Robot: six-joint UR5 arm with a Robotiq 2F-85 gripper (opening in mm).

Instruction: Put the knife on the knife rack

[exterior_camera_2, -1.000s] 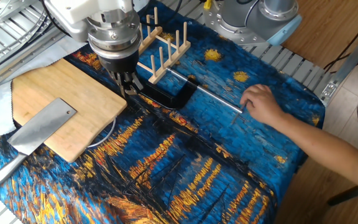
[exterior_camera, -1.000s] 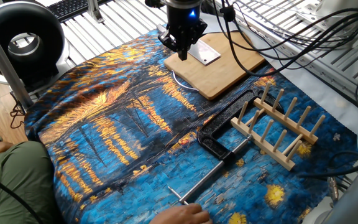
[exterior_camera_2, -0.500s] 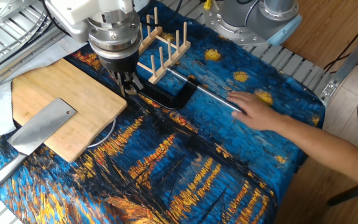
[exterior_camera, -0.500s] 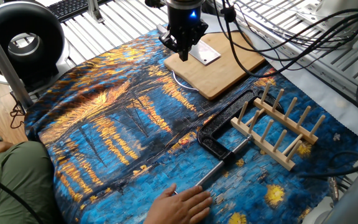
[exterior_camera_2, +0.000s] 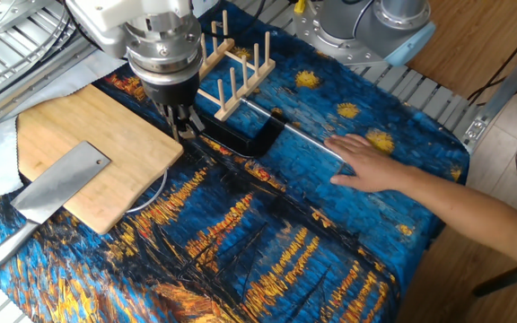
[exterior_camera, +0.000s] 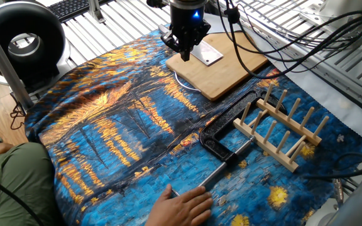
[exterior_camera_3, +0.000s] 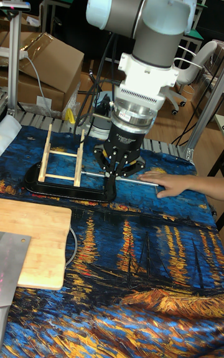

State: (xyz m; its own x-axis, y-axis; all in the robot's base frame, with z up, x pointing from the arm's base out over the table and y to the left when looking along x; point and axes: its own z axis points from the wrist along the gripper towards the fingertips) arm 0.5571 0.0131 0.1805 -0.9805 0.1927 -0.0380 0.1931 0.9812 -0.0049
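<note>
- One broad silver-grey knife (exterior_camera_2: 56, 184) lies flat on the bamboo cutting board (exterior_camera_2: 106, 144).
- Gripper (exterior_camera_2: 183, 126) hovers empty, fingers closed.
- Pegged pale-wood knife rack (exterior_camera_2: 234, 74) stands beside the black clamp (exterior_camera_2: 248, 137).

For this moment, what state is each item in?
Knife: flat on the cutting board, handle hanging off it.
Rack: upright, no knife in it.
Clamp: lying by the rack, a person's hand on its rod.
Claw: empty, above the cloth beside the board.
</note>
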